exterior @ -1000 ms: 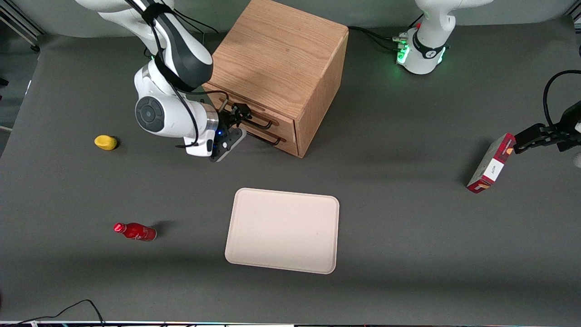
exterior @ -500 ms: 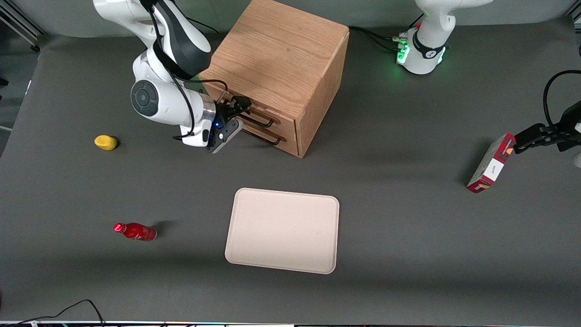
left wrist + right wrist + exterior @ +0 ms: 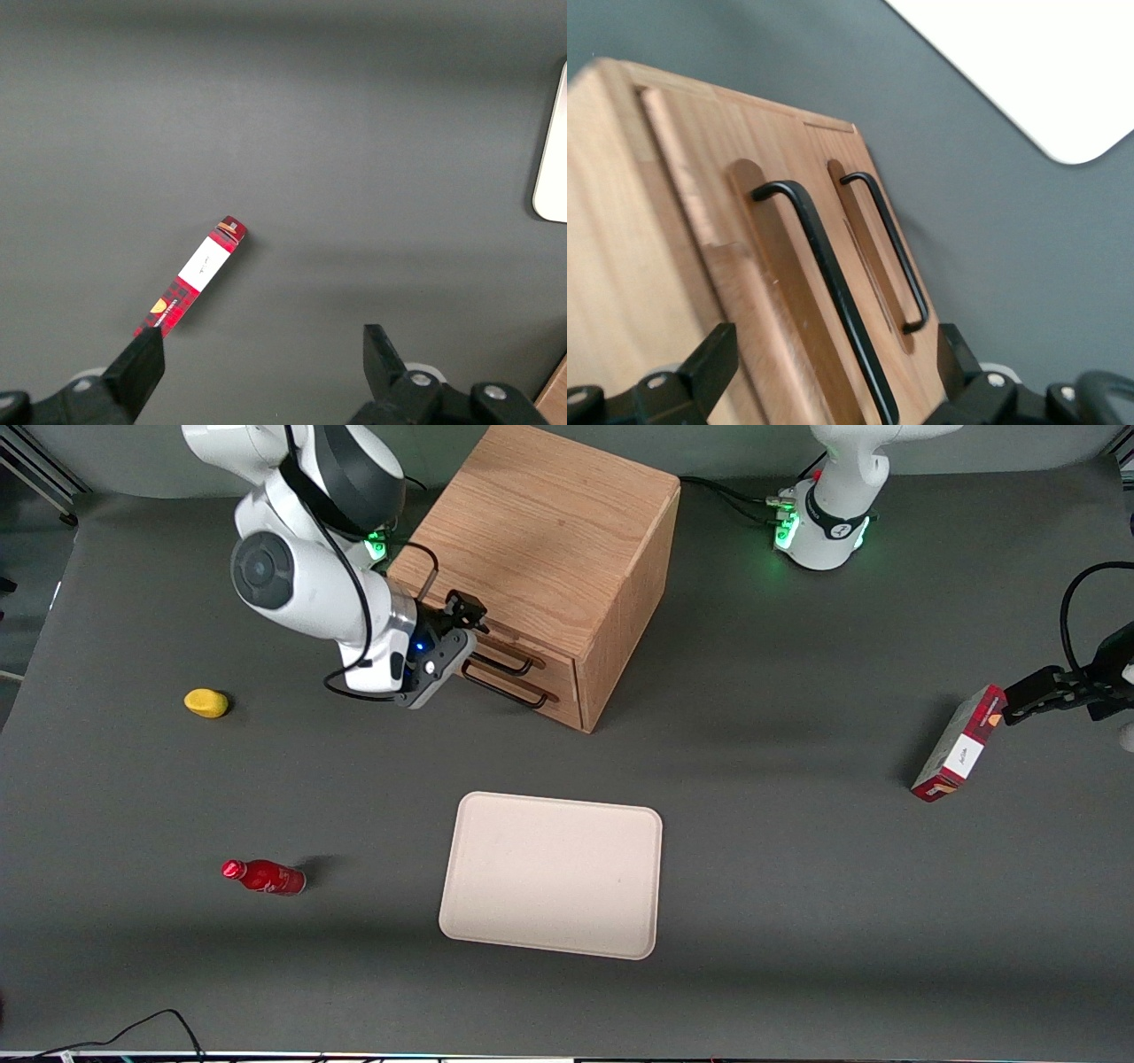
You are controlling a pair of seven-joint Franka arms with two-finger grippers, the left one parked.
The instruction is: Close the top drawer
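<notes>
**End effector at cabinet front, top drawer nearly flush**

The oak cabinet (image 3: pixel 540 558) stood on the dark tabletop (image 3: pixel 797 850), toward the working arm's end and farther from the front cam than the tray. Its front carried two drawers w/ black wire handles. The top drawer (image 3: pixel 505 645) sat in the upper slot, its face about level w/ the cabinet front; in the wrist view the top drawer (image 3: pixel 788 292) showed its handle (image 3: pixel 828 283) running along the face, w/ the lower drawer's handle (image 3: pixel 890 252) just beside it. Whether the top drawer was fully seated could not be told.

The end effector (image 3: pixel 461 624) hung in front of the cabinet, at the upper edge of the drawer face, near the end of the top handle. In the wrist view its fingers (image 3: pixel 709 363) stood spread wide, one to each side of the top handle, gripping nothing. Contact w/ the wood could not be judged.

Other items on the tabletop:
- A beige tray (image 3: pixel 552 874), nearer the front cam than the cabinet, well apart from it.
- A red bottle (image 3: pixel 263 876) lying on its side, toward the working arm's end.
- A yellow object (image 3: pixel 206 702), farther from the front cam than the bottle, near the working arm's wrist.
- A red-and-white box (image 3: pixel 959 744), toward the parked arm's end; also in the left wrist view (image 3: pixel 190 276), lying apart from everything else.
</notes>
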